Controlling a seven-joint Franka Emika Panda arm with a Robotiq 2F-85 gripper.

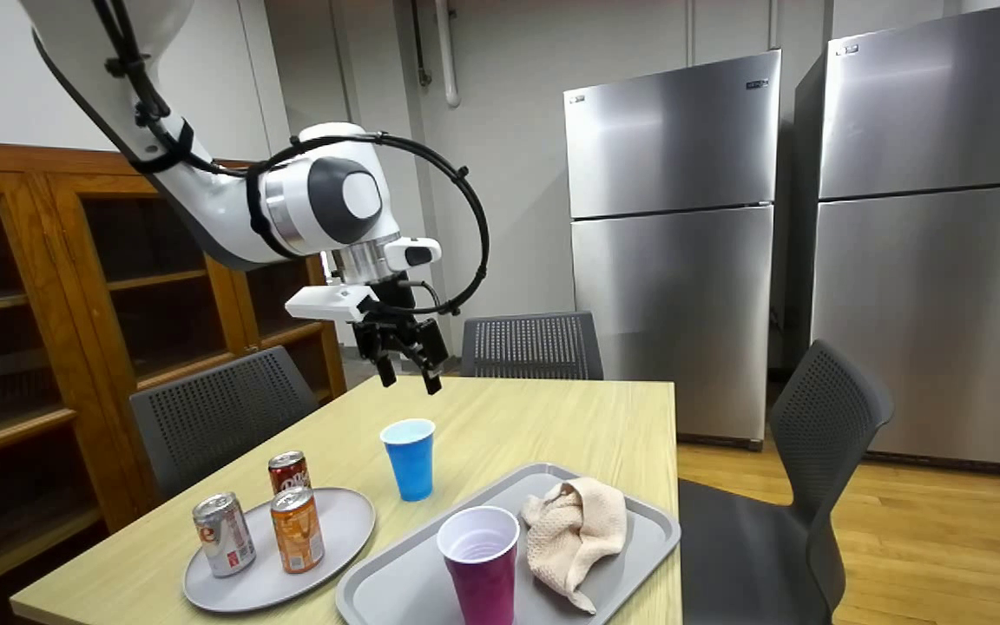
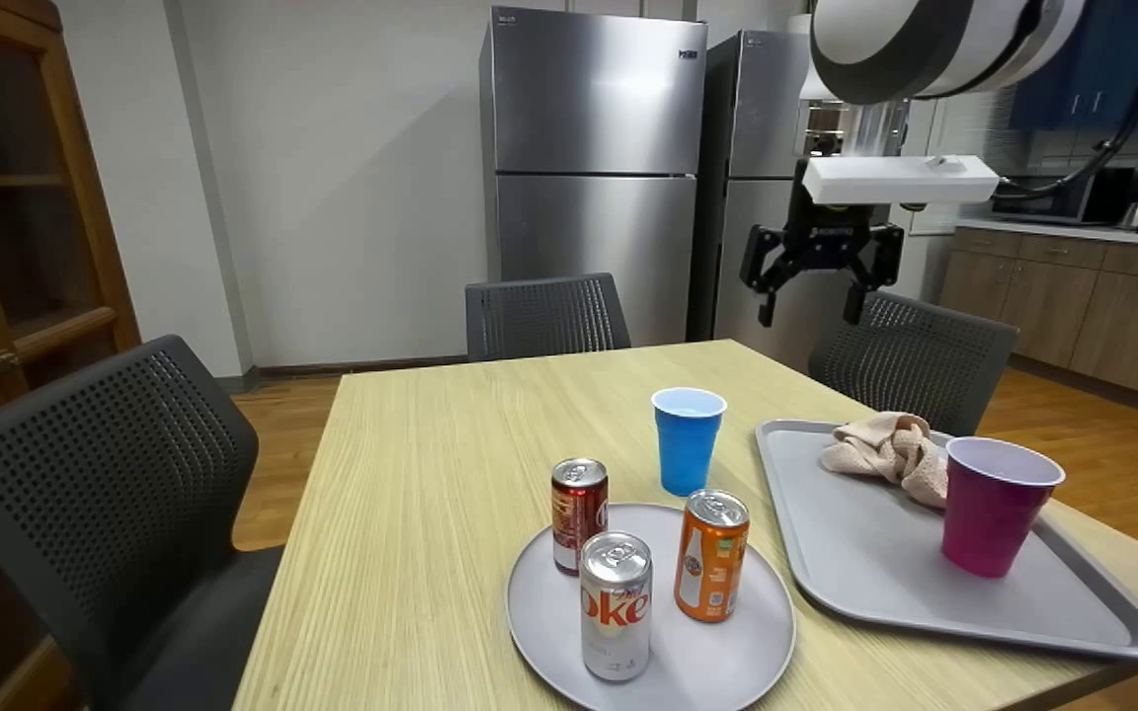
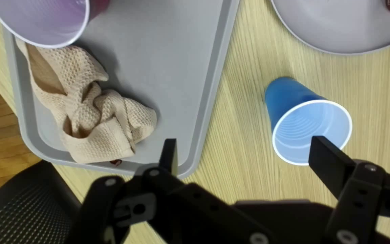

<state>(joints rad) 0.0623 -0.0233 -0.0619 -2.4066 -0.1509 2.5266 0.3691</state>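
Seeing nearest, at lower centre of an exterior view, a silver can [image 2: 615, 622] partly hiding a dark red can [image 2: 579, 509], with an orange can [image 2: 712, 558] to their right, all smooth metal cylinders upright on a round, matte plate [image 2: 544, 612]. Noting at lower right a round-cornered grey tray [image 2: 855, 553] bearing a tapering magenta cup [image 2: 994, 523] and, partly behind it, a crumpled waffle-knit cloth [image 2: 885, 444]. Finding farther back, right of centre, a blue cup [image 2: 688, 449], upright on the pale, grained table [image 2: 450, 474], just beyond the plate, left of the tray. Spotting to its upper right in the frame, apart from it, the gripper [image 2: 810, 309], with black fingers [image 3: 332, 166] spread and empty. Noting in the wrist view a fingertip covering part of the cup's white rim. Making out beyond, perforated chairs [image 2: 554, 321], then shiny steel refrigerators [image 2: 594, 227].
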